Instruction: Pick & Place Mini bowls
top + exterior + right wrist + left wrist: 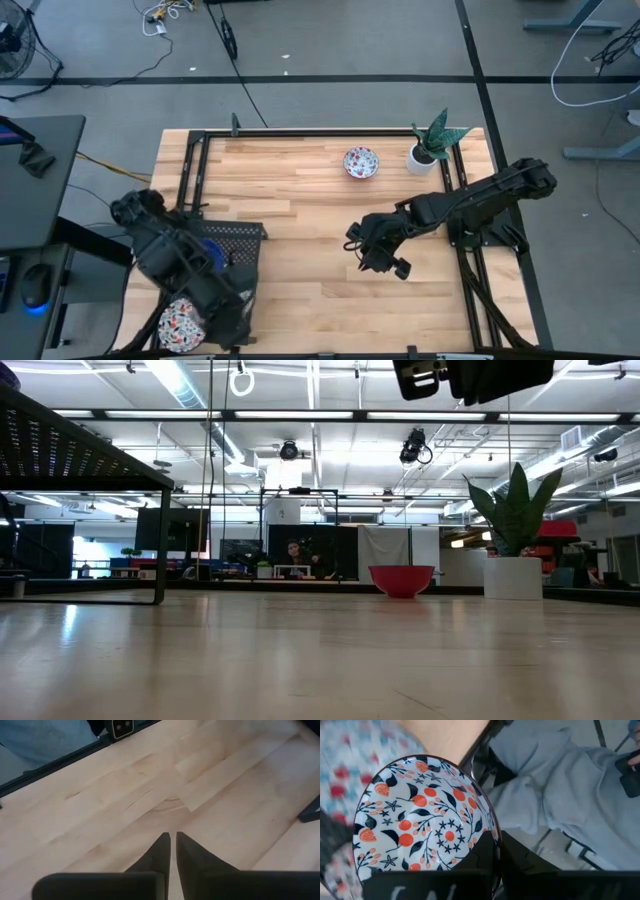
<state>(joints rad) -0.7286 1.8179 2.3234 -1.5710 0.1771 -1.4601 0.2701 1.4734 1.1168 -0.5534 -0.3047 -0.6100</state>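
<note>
One small white ceramic bowl with a red-and-blue floral pattern (422,820) sits clamped by its rim in the left claw (490,870) at the desk's (300,220) near-left corner, so lift it level; right claw (172,845), nearly closed, grasps nothing mid-desk.

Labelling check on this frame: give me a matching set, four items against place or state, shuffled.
Items:
1. left gripper
2. right gripper
3. floral-patterned mini bowl on the far side of the wooden table
4. white plant pot with green leaves

States:
A. standing by the table's far right corner
B. shut on a floral mini bowl, near-left corner
C. sitting alone beside the plant pot
D. shut, holding nothing, above bare wood mid-table

Pairs: 1-B, 2-D, 3-C, 4-A
</note>
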